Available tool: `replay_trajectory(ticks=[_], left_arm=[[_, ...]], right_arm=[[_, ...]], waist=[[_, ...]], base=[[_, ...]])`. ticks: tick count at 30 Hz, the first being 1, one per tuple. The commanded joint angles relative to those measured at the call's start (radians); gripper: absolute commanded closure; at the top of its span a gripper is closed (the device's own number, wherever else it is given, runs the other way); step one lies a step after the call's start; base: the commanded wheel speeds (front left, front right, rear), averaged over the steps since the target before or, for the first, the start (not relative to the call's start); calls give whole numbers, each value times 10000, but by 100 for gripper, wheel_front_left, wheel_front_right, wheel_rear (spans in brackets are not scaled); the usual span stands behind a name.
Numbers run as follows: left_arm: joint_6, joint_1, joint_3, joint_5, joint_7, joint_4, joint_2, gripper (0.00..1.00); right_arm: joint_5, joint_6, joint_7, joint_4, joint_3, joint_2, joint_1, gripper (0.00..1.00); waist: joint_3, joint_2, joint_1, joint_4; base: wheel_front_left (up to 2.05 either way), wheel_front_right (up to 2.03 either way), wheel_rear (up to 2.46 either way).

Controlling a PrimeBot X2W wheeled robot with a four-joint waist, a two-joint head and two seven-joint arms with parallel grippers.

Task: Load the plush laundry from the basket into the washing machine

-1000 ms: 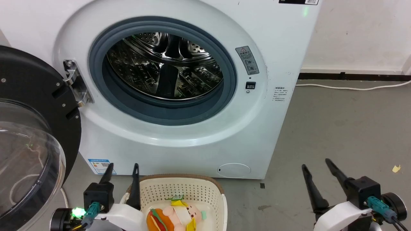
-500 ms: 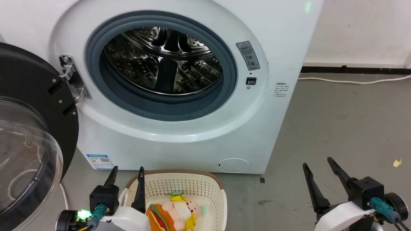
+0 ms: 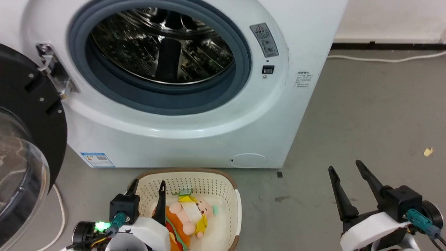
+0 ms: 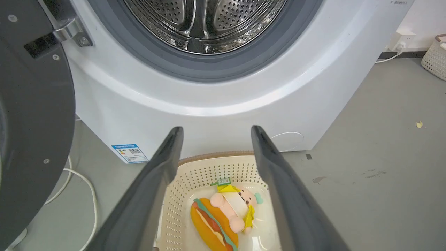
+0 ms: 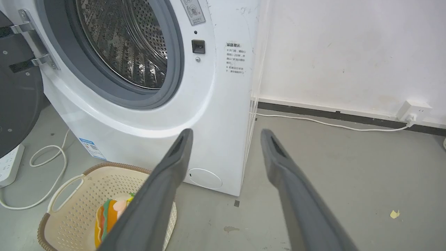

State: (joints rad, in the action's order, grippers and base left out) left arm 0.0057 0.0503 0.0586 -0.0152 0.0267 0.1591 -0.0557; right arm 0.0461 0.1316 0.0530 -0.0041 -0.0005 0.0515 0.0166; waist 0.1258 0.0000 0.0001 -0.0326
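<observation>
The spread left tool (image 3: pixel 148 182) hangs over the cream perforated plastic basket (image 3: pixel 195 181), where the pink-faced plush doll (image 3: pixel 190 214) lies diagonally just ahead, well apart from the spread right tool (image 3: pixel 344 165).

Grey floor (image 3: pixel 366 115), white cable (image 3: pixel 383 60) along baseboard (image 3: pixel 383 46), small yellow scrap (image 3: pixel 427 151), perhaps paper
</observation>
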Motion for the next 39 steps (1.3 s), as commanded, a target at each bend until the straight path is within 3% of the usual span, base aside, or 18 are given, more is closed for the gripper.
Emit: replay_trajectory(ticks=[1,31,39], left_arm=[[-56,281,91,-86,-8,246,-103,0],[-634,2772,1003,-435,-1052,3872,-1358,0],[-734,3572,1716,-174,-1679,4859,-1867,0]], right_arm=[[127,-2,119,-59,16,-3,197,0],[1349,-4,725,-139,82,-6,1058,0],[1689,-5,892,-204,144,-7,1313,0]], waist=[[246,0,-1,-108],[2877,0,-1,-1227],[3699,0,-1,-1553]], base=[[0,0,0],[0,0,0],[0,0,0]])
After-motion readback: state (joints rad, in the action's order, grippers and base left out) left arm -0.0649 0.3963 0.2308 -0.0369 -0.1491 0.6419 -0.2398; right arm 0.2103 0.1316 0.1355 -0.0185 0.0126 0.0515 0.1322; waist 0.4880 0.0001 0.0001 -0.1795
